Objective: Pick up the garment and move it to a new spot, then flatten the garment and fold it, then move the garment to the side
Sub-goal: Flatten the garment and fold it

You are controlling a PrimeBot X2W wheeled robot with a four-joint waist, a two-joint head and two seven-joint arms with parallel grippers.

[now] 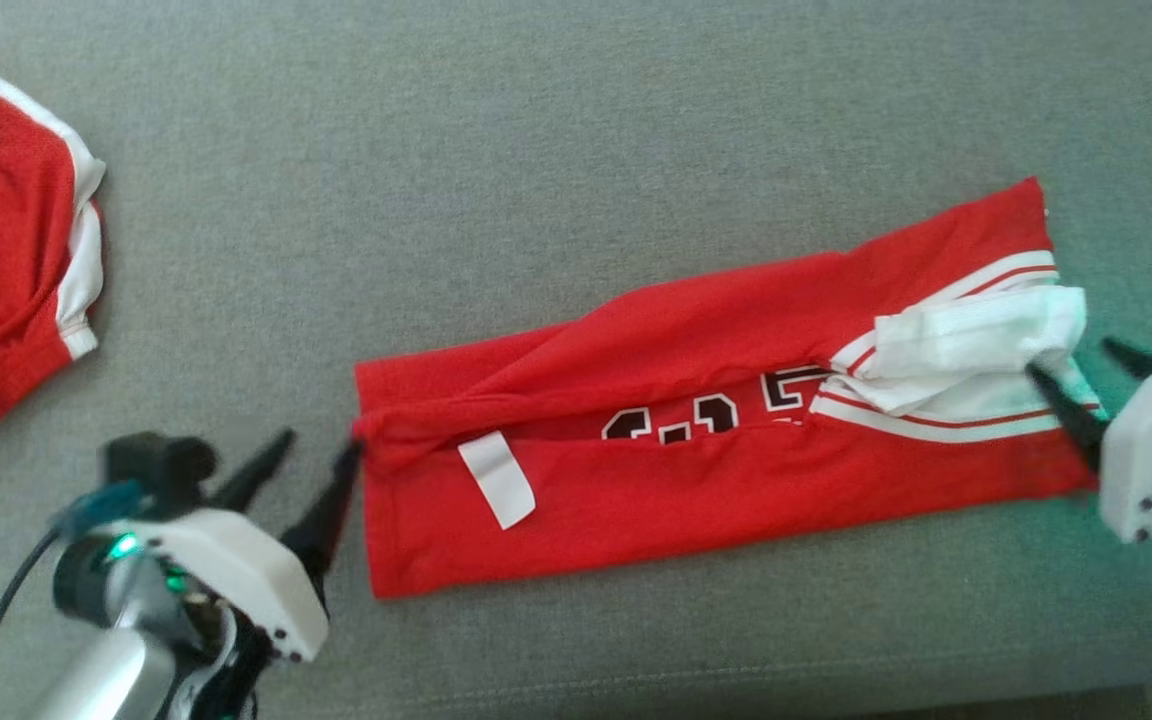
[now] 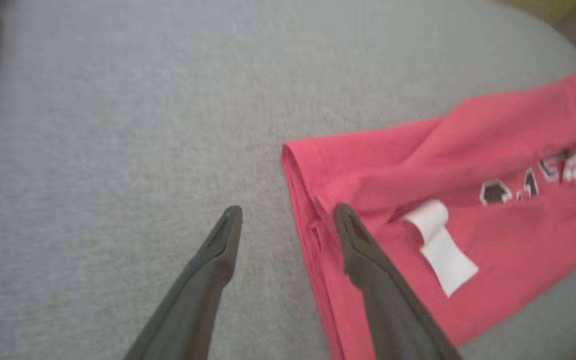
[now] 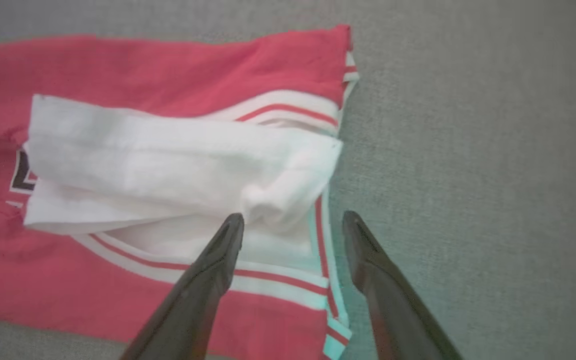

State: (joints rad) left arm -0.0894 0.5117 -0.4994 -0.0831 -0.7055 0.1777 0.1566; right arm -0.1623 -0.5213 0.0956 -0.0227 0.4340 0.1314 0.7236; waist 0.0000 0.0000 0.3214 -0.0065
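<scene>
On the grey surface (image 1: 576,120) the folded red garment (image 1: 696,480) lies flat btwn my grippers; L gripper (image 1: 311,470) and R gripper (image 1: 1096,385) both spread, gripping nothing. Second red garment (image 1: 6,250) bunched far left.

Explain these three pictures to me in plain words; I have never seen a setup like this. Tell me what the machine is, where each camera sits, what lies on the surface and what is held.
This is a two-armed robot folding laundry. The top picture looks down from its head; the other two come from cameras on its wrists, looking along each gripper's two dark fingers. On the grey fabric surface lies a red jersey with white trim and dark numbers, folded into a long strip. The left gripper sits at the strip's left end, the right gripper at its white-trimmed right end. Both have their jaws open and hold nothing. A second red and white garment lies bunched at the far left.
</scene>
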